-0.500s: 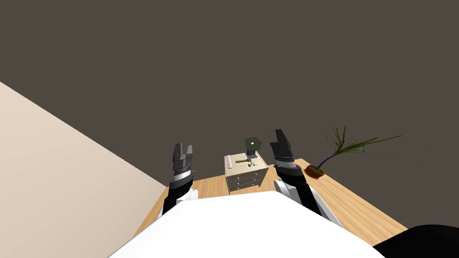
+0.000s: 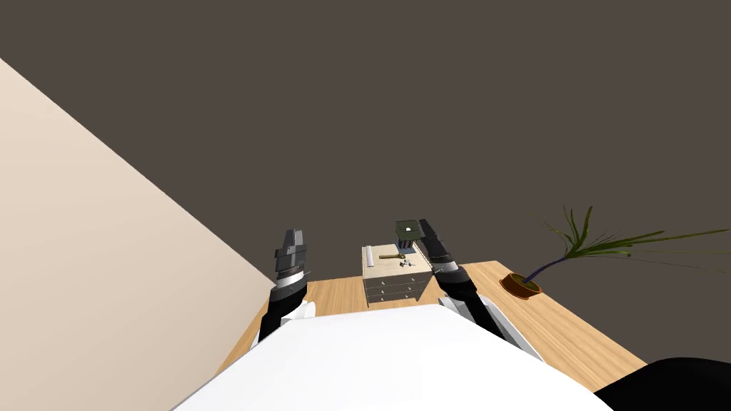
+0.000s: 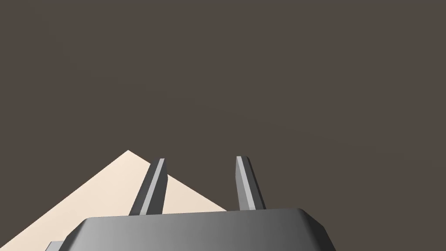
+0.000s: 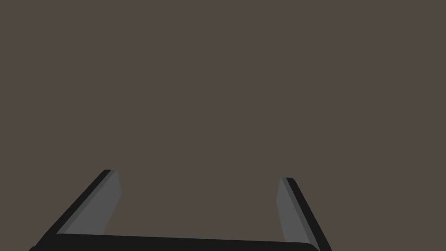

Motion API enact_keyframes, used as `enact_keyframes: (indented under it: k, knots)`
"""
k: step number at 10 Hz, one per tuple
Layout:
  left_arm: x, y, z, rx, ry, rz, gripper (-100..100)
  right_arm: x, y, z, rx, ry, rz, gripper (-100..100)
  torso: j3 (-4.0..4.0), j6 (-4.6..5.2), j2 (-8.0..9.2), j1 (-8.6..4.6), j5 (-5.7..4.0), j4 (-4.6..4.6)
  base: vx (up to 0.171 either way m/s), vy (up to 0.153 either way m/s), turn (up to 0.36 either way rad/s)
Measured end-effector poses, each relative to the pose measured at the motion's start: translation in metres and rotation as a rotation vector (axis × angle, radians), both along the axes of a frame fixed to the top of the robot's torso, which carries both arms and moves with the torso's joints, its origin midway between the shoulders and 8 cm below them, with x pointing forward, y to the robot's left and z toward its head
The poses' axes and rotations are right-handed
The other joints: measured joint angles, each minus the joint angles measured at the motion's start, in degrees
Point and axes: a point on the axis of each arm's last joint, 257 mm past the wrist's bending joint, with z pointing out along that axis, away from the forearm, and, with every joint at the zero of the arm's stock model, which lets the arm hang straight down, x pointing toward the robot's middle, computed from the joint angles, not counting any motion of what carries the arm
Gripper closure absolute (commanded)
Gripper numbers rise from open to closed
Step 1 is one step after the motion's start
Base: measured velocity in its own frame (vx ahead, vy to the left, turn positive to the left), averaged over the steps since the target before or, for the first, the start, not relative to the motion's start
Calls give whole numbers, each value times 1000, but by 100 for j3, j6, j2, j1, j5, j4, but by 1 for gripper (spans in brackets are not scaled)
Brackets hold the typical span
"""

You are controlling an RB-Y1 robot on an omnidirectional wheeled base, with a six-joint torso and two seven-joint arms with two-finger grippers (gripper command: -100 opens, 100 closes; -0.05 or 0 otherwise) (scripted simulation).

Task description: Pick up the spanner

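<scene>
A brownish spanner [image 2: 389, 255] lies on top of a small pale chest of drawers [image 2: 391, 287] ahead of me, beside a white roll [image 2: 368, 255]. My right gripper [image 2: 427, 228] is raised just right of the chest, level with its far corner. In its wrist view the right gripper [image 4: 198, 176] is open wide, nothing between its fingers, facing a flat dark brown wall. My left gripper [image 2: 293, 239] is held up well left of the chest. The left gripper [image 3: 201, 162] stands partly open and empty.
A dark green box-like object [image 2: 407, 228] stands at the chest's far right corner, and small grey bits [image 2: 405, 264] lie near the spanner. A potted plant [image 2: 525, 284] sits on the wooden floor [image 2: 571, 328] to the right. A beige wall [image 2: 86, 250] runs along the left.
My view has swung, so the plant sits further right and the beige wall rises higher. My right arm has dropped and come in closer to the chest.
</scene>
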Motion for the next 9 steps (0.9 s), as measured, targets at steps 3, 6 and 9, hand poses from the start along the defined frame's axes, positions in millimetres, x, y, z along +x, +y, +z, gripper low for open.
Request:
enact_keyframes:
  k: [3,6,9]
  knots:
    - [0,0,0,0,0,0,0,7,20,-52,-61,138,56,-100,0,4,-1,1,1,1,-19,8,171]
    - [0,0,0,0,0,0,0,13,28,-96,-122,249,100,-100,-2,0,-4,3,1,0,-17,14,227]
    - [0,0,0,0,0,0,0,-1,36,-158,-196,396,152,-100,1,3,1,6,2,1,-18,16,139]
